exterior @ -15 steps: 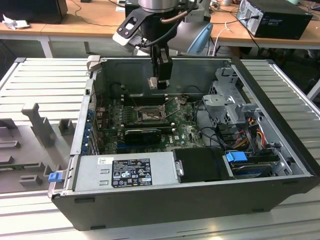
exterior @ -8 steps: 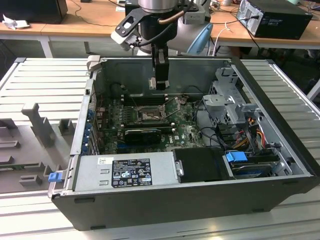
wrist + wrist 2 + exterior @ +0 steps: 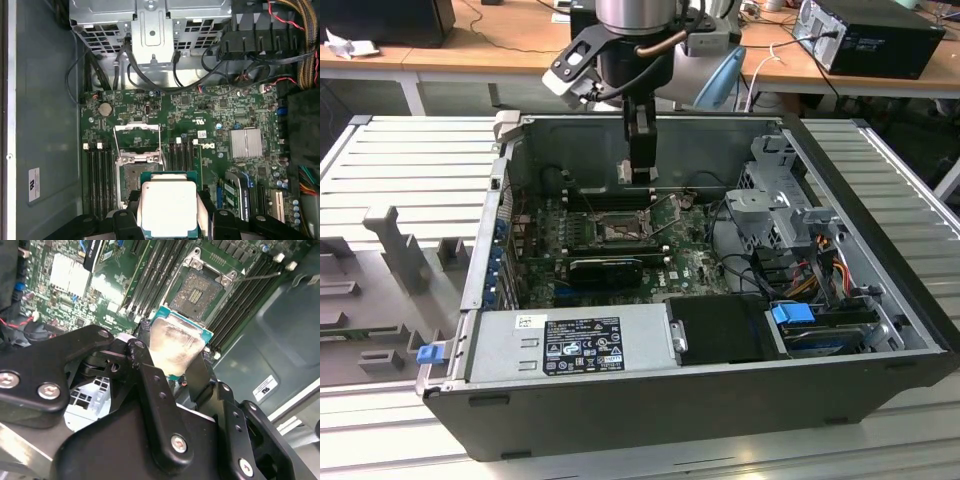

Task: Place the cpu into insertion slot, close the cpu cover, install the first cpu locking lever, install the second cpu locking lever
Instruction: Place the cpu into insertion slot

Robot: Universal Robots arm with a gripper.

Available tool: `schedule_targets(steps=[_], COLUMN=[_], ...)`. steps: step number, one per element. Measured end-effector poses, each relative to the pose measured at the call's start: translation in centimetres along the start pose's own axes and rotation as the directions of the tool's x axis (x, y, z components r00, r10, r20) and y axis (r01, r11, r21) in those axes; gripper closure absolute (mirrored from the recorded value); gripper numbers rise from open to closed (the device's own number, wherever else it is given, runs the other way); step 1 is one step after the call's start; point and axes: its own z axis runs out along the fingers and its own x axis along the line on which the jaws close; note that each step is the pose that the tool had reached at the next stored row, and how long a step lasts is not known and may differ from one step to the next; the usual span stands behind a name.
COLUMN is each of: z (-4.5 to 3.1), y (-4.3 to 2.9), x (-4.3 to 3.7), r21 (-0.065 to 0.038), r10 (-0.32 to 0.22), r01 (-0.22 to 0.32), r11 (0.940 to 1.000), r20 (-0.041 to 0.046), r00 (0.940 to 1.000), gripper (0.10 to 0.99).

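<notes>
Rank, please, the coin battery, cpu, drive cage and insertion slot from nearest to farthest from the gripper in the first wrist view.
1. cpu: held in the gripper.
2. insertion slot: on the board, just beyond the cpu.
3. coin battery: farther across the board, near its far edge.
4. drive cage: past the board's edge, farthest.

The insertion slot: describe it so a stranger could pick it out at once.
Inside the open computer case, look at the green circuit board on its floor. Near the board's middle, between banks of long black memory slots, lies the insertion slot. Unlike those narrow slots it is square, a dark frame around a dull metallic contact field.
</notes>
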Motion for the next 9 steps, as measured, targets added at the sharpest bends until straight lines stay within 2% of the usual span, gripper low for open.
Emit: schedule_targets(steps=[2, 9], z=[0.25, 1.25], y=[-0.02, -0.2], x=[-0.01, -0.02], r21=[0.001, 0.002], r10=[-0.04, -0.048], r01=[0.04, 0.048], r11=[0.9992, 0.9988], r20=[-0.0035, -0.0042], r00=[0.9992, 0.9988], gripper=[0.561, 0.561])
